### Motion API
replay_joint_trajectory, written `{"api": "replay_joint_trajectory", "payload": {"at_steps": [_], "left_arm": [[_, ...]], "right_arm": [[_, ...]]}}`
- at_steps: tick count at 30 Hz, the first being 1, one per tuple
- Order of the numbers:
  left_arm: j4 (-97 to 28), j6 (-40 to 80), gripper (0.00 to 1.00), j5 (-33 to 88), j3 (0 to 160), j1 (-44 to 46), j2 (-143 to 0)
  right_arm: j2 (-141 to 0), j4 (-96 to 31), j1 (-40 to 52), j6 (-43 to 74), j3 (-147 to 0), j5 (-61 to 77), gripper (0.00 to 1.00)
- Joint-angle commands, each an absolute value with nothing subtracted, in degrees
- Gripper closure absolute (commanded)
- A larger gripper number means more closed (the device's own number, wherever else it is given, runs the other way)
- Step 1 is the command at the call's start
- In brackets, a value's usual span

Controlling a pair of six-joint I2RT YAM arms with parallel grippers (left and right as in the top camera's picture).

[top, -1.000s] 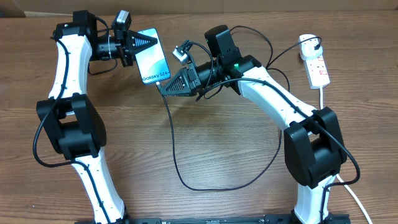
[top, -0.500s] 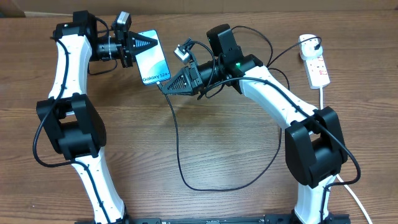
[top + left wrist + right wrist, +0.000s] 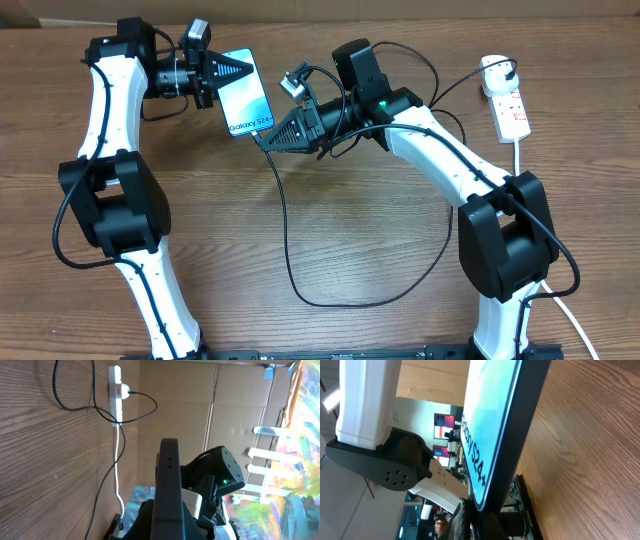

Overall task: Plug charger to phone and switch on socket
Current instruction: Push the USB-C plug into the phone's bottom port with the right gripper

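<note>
My left gripper is shut on the phone and holds it above the table, tilted, its light blue screen up and the "Galaxy S24" end toward my right gripper. My right gripper is shut on the charger cable and sits right at that end of the phone. In the right wrist view the phone fills the middle of the frame, and the connector tip is hidden at the jaws. The left wrist view shows the phone's black edge. The socket lies at the far right with the white plug in it.
The black cable loops wide over the middle of the table and back up to the plug. The socket's thick white cord runs toward the front right. The socket also shows in the left wrist view. A cardboard wall stands behind the table.
My right gripper has barely moved at the phone's end, and the hanging cable has shifted a little right. The left arm and phone have not moved.
</note>
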State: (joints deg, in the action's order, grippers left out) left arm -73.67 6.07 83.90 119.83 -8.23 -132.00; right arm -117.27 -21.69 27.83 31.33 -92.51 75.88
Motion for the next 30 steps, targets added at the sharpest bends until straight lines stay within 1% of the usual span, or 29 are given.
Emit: {"api": "replay_joint_trajectory", "payload": {"at_steps": [1,9,16,30], "left_arm": [[-74.11,6.46,0.96,85.06,120.81,-7.6,-129.21],[-74.11,6.46,0.95,84.79,120.81,-7.35,-129.21],[-74.24,6.46,0.95,83.59,120.81,-7.09,-129.21],[-74.32,6.44,0.96,83.59,120.81,-7.09,-129.21]], "right_arm": [[-116.16,-21.04,27.92,32.25,-92.71,73.25,0.96],[-116.16,-20.56,28.4,34.26,-92.71,71.35,0.96],[-116.16,-15.68,28.45,39.05,-92.71,70.91,0.96],[-116.16,-15.49,28.1,39.03,-92.71,69.47,0.96]]}}
